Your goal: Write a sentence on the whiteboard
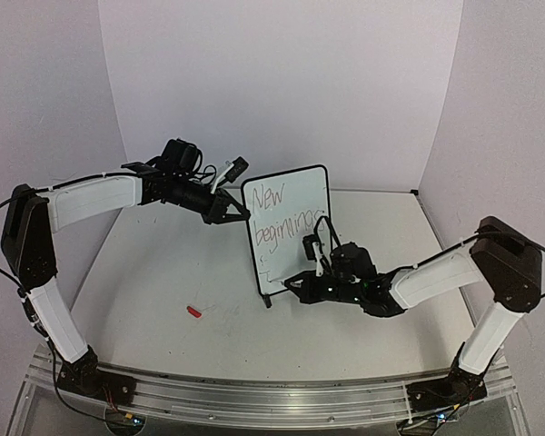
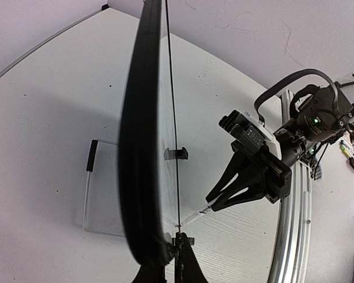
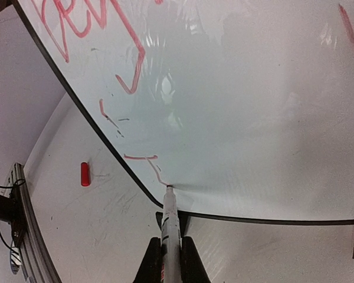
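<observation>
The whiteboard (image 1: 291, 195) stands upright mid-table with thin red lettering (image 1: 286, 223) reading "New beginnings" in two lines and a short stroke of a third below. My left gripper (image 1: 234, 213) is shut on the board's upper left edge; in the left wrist view its fingers (image 2: 186, 265) clamp the black frame (image 2: 140, 147). My right gripper (image 1: 296, 283) is shut on a white marker (image 3: 170, 227). The marker tip touches the board's lower left corner (image 3: 253, 118) at the end of a fresh red stroke (image 3: 140, 157). The left wrist view also shows the marker (image 2: 196, 217).
A red marker cap (image 1: 194, 312) lies on the table left of the board and also shows in the right wrist view (image 3: 85, 174). The board's black foot (image 1: 268, 302) rests on the table. A metal rail (image 1: 254, 395) runs along the near edge. Walls close the back and sides.
</observation>
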Robot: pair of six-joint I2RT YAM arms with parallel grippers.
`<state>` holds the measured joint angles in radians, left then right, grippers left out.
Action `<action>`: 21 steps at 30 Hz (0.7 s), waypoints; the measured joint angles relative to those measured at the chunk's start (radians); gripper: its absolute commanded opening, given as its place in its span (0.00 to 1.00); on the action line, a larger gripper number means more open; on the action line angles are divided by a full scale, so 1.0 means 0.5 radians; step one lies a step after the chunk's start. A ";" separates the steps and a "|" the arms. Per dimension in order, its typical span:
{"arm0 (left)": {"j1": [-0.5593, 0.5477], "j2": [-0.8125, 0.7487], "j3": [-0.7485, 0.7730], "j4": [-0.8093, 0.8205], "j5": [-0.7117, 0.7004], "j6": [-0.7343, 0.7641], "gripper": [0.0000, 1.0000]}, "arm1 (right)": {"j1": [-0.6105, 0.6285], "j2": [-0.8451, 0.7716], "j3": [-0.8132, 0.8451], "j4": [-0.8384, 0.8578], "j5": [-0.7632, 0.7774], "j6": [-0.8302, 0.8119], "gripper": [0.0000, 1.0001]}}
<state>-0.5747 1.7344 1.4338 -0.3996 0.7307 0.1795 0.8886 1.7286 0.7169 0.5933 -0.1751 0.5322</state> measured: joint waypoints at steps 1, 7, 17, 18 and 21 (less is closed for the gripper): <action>0.000 0.000 0.000 0.000 0.000 0.000 0.00 | 0.000 -0.012 -0.010 -0.006 0.020 -0.001 0.00; -0.002 0.000 0.001 0.000 0.000 0.002 0.00 | -0.004 -0.155 -0.059 -0.029 0.085 -0.020 0.00; -0.004 0.000 0.002 0.000 0.000 0.007 0.00 | -0.078 -0.272 -0.065 -0.009 0.011 -0.020 0.00; -0.004 0.000 0.002 0.000 0.000 0.007 0.00 | -0.086 -0.268 -0.065 -0.006 -0.002 -0.017 0.00; -0.005 0.000 0.002 0.001 -0.001 0.008 0.00 | -0.109 -0.235 -0.065 0.016 -0.049 -0.005 0.00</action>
<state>-0.5770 1.7344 1.4345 -0.3992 0.7304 0.1833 0.8340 1.6113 0.6846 0.6013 -0.1997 0.5295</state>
